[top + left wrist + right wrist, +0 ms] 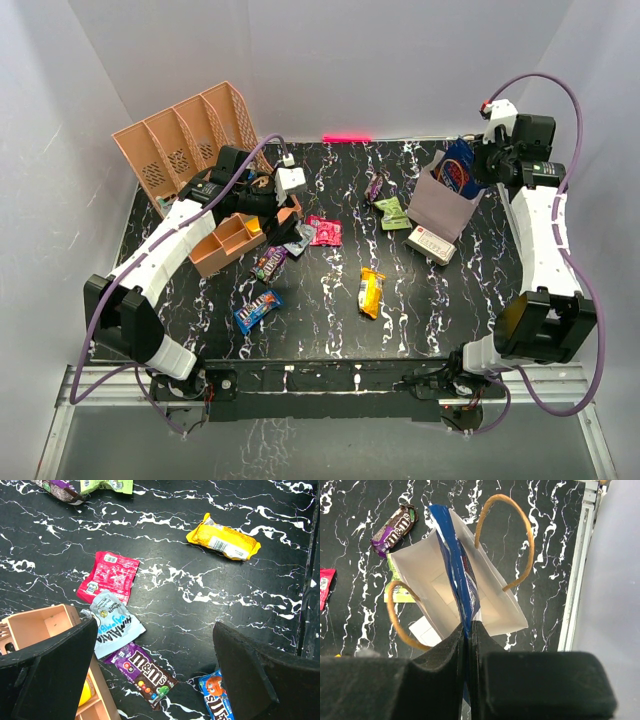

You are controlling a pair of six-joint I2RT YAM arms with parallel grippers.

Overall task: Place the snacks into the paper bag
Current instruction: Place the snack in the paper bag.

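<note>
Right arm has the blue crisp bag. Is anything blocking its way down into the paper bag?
Nothing visible does. The right gripper is shut on the crisp bag directly over the paper bag, whose mouth is open. Both cord handles are splayed outwards, clear of the opening, and no other packet shows inside.

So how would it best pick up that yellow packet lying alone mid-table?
Probably from straight above, pinching the yellow packet across its narrow width near the middle: it lies flat, with bare table along both long sides.
</note>
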